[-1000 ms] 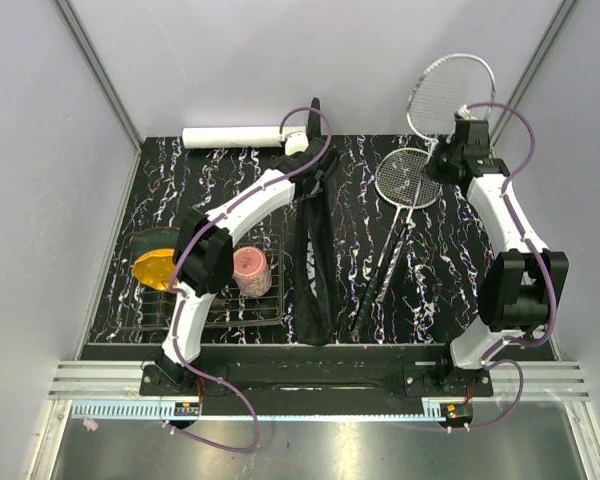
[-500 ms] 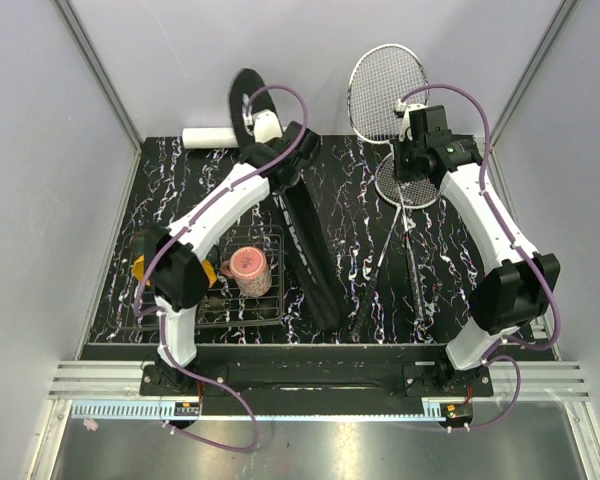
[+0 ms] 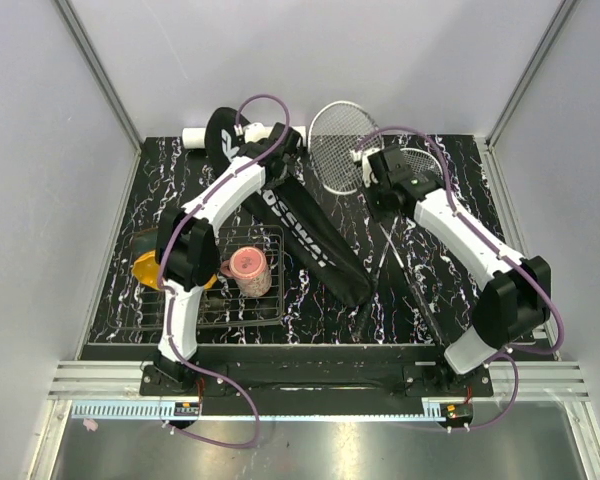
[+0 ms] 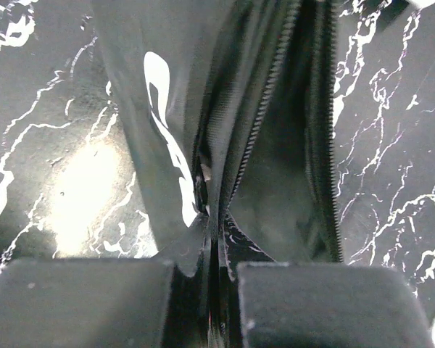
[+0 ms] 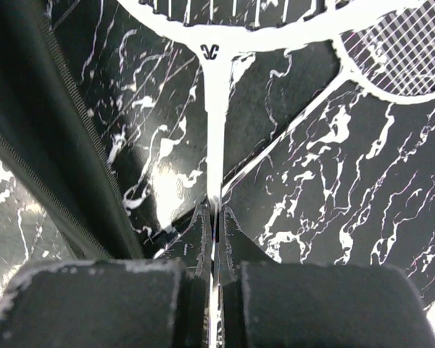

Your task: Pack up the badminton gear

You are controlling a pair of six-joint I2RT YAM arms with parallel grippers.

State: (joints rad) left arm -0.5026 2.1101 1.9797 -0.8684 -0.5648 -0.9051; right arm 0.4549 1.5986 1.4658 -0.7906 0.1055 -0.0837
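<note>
1. Black bag (image 3: 315,240) lies diagonally across the surface (image 3: 160,190), its far end lifted. The zipper mouth (image 4: 275,138) gapes open.
2. Left end effector (image 4: 214,261) is closed tight, pinching the bag's edge at that mouth.
3. Right end effector (image 5: 214,217) is clamped on the shaft of one racket (image 3: 338,150), with the head raised just beside the bag's lifted end.
4. Second racket (image 5: 399,58) lies flat on the surface.
5. My judgement: I am loading the first racket. Next I align it with the mouth and slide it in.
</note>
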